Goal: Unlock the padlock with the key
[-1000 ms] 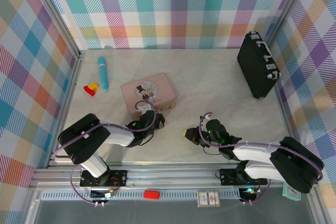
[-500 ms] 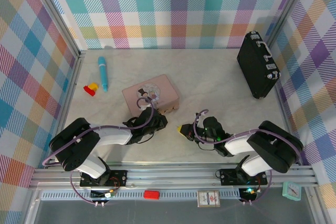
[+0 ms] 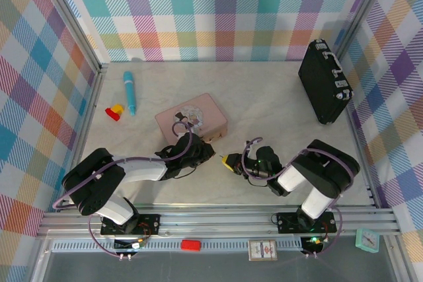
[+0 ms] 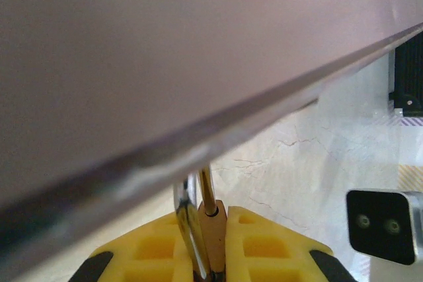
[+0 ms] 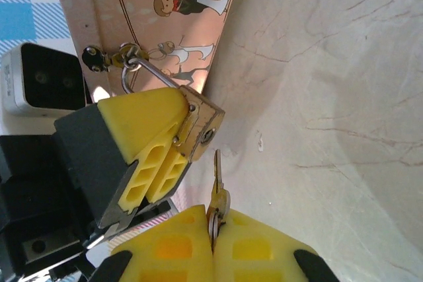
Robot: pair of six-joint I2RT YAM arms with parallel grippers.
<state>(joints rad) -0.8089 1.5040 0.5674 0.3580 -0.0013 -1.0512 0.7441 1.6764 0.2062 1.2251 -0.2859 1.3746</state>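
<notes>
1. Right wrist view gives the step in hand: the key [image 5: 217, 175] is being lined up with the padlock [image 5: 200, 125] and is not yet inserted
2. The right tool [image 5: 213, 229] is pinched fully closed on the key's head. The blade points up at the padlock's underside, with its tip just short of the keyhole and a little to one side of it
3. The left tool [image 4: 210, 262] is clamped nearly closed on the padlock's brass body and holds it tilted just above the table [image 5: 317, 97]. The silver shackle passes through the latch of the pink box [image 5: 165, 24] and looks seated in the body, so I judge the lock not yet open
4. As I judge it, the next move calls for a slight sideways shift and tilt of the key until the blade matches the keyhole's axis. A straight push in and a twist would follow, with the left tool bracing the body
5. The keyhole is a small dark spot, and I cannot read how its slot is oriented. The key's head sticks out past the fingertips. In the left wrist view the box wall is a close blur and the keyhole face is turned away. From the top external view the padlock and key are too small to tell apart
</notes>
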